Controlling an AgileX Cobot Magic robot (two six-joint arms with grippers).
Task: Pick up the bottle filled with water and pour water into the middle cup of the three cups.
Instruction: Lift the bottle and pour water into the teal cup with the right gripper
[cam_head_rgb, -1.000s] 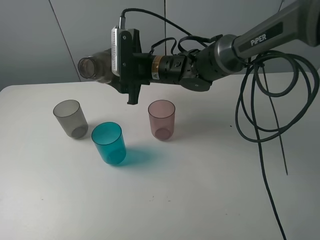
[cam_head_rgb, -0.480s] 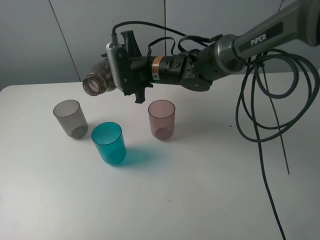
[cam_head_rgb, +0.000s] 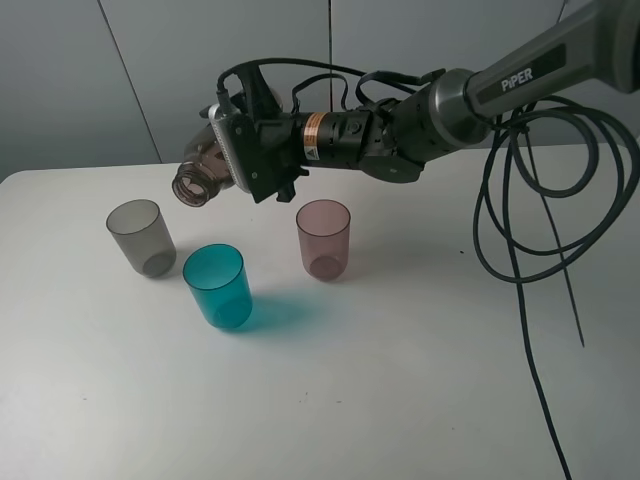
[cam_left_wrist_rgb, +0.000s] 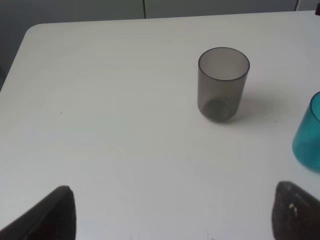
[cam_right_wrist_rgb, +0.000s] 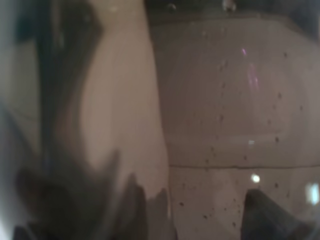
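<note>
My right gripper (cam_head_rgb: 238, 152) is shut on the smoky brown bottle (cam_head_rgb: 203, 170) and holds it in the air, tipped with its open mouth pointing down and to the left. The mouth hangs above and behind the teal middle cup (cam_head_rgb: 217, 286), between it and the smoky grey cup (cam_head_rgb: 140, 236). The pale pink cup (cam_head_rgb: 323, 238) stands to the right. No water stream shows. The bottle's wall (cam_right_wrist_rgb: 220, 125) fills the right wrist view. My left gripper (cam_left_wrist_rgb: 175, 215) is open and empty, low over the table, with the grey cup (cam_left_wrist_rgb: 223, 82) and the teal cup's edge (cam_left_wrist_rgb: 310, 135) ahead.
The white table (cam_head_rgb: 380, 380) carries only the three cups. Black cables (cam_head_rgb: 520, 230) hang from the right arm over the table's right side. A grey wall stands behind the table's far edge.
The right wrist has rolled and the bottle has tipped further, its mouth swinging from sideways to down and to the left, toward the cups. The cups have not moved.
</note>
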